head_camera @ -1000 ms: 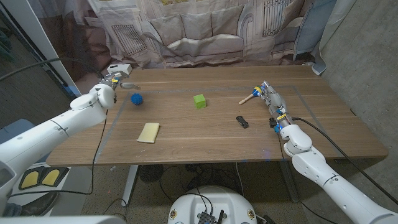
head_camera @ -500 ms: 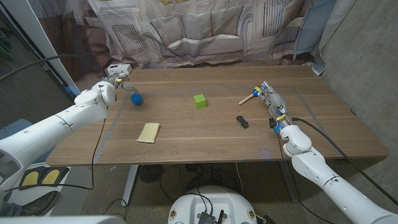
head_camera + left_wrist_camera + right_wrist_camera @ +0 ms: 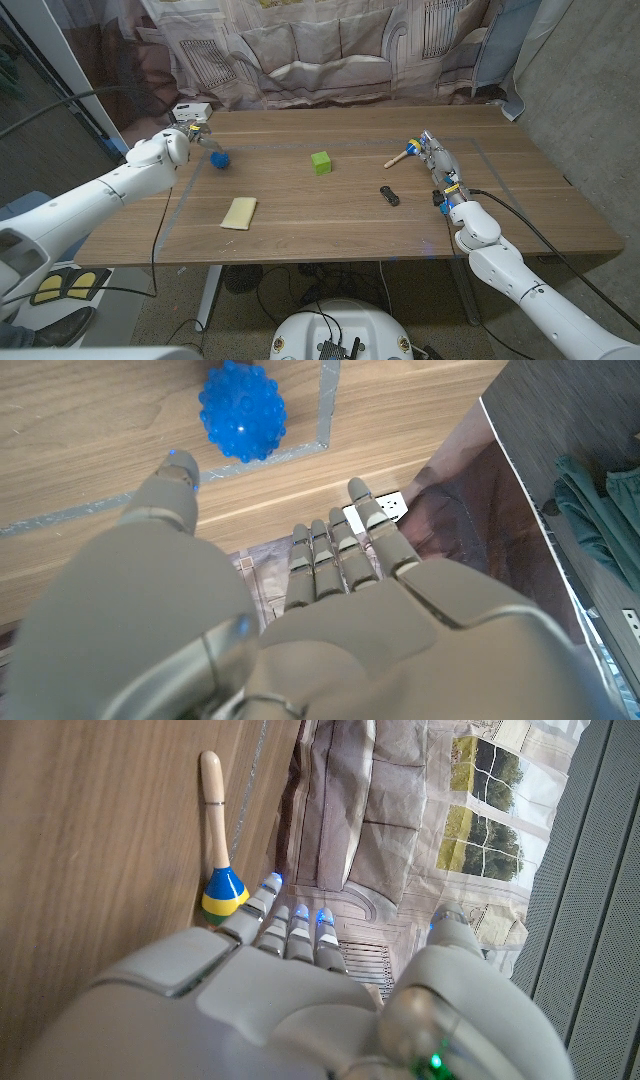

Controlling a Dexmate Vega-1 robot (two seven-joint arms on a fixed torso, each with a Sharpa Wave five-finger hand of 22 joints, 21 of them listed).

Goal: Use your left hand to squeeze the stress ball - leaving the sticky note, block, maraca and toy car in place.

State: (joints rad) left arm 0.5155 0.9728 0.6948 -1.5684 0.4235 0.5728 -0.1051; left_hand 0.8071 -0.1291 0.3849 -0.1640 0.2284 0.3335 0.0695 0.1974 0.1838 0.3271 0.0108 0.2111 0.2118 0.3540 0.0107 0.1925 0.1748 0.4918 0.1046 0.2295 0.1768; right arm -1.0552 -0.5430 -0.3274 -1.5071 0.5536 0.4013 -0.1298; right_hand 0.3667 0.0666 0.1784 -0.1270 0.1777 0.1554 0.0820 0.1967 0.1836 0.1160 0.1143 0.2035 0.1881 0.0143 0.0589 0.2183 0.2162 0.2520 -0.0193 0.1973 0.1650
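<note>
Stress ball handling: probably light, soft and springy; likely gives under pressure and recovers (a judgement from the look alone). Nubbed skin should grip well, not slip. Little risk of breakage; more risk of rolling away if nudged from one side.
Where to grasp: around the middle, thumb on one side and fingers opposite, wrapping the whole body so the squeeze stays centred.
Stress ball look: bright blue stress ball (image 3: 242, 413), round, covered all over in small rounded bumps, slightly glossy.
Stress ball place: on the desk (image 3: 330, 215), near its far left corner, just inside a taped line; well apart from the green block (image 3: 320, 162).
Left robot hand: left robot hand (image 3: 187, 138) just beside the ball, not touching; released, fingers (image 3: 340, 555) straight and apart from the thumb, nothing held.
Right robot hand: right robot hand (image 3: 437, 160) at the desk's right side, near the maraca (image 3: 216, 850); grasping nothing, fingers extended.
Things to leave alone: yellow sticky note (image 3: 239, 212) nearer the front, black toy car (image 3: 389, 195) right of centre (all well clear of the ball).
Next move, judged: closing in over the ball without pushing it.
</note>
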